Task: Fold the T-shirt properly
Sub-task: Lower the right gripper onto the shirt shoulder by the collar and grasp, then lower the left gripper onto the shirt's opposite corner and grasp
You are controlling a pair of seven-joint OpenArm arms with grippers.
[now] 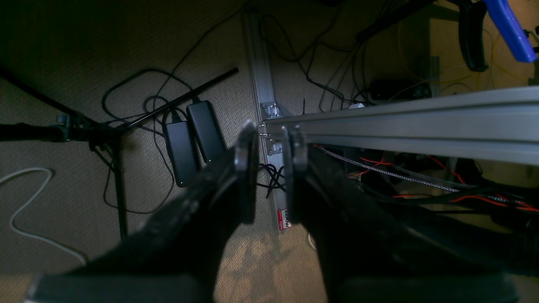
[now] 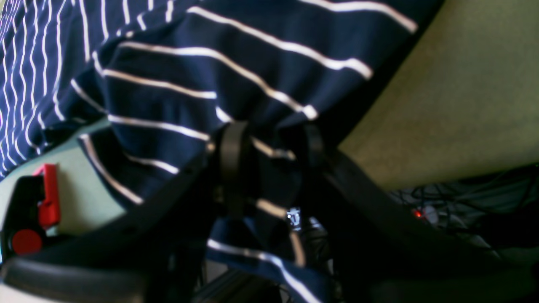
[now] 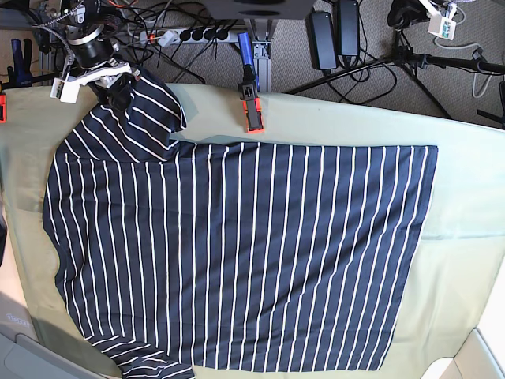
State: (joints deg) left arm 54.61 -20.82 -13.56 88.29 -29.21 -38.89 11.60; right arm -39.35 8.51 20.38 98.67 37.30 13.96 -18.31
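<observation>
Base view is showing the large dark navy soft-fabric T-shirt with thin white stripes [image 3: 237, 253] lying spread nearly flat over the pale green cloth-covered worktop [image 3: 465, 197], its body smooth and its hem toward that view's right. At the far left corner of that view the right pincer [image 3: 118, 88] is gripping the upper sleeve, which is held up off the worktop, hanging from the fingers. Right wrist view is confirming the grip: a fold of striped fabric [image 2: 261, 84] is passing between the black fingers [image 2: 231, 168], which are standing partly closed on it, with more cloth hanging below. Left wrist view is showing the left pincer [image 1: 269, 145] off the worktop, pointing down at carpeted floor and black cables beside a grey aluminium rail [image 1: 400, 122]; its jaws are standing slightly apart with nothing between them. By my judgement the step in hand is the first sleeve fold, barely begun, with the body folds all outstanding. The next move is calling for the held sleeve to be carried inward across the chest and laid flat without dragging the body, and for the idle left arm to be brought over the shirt.
</observation>
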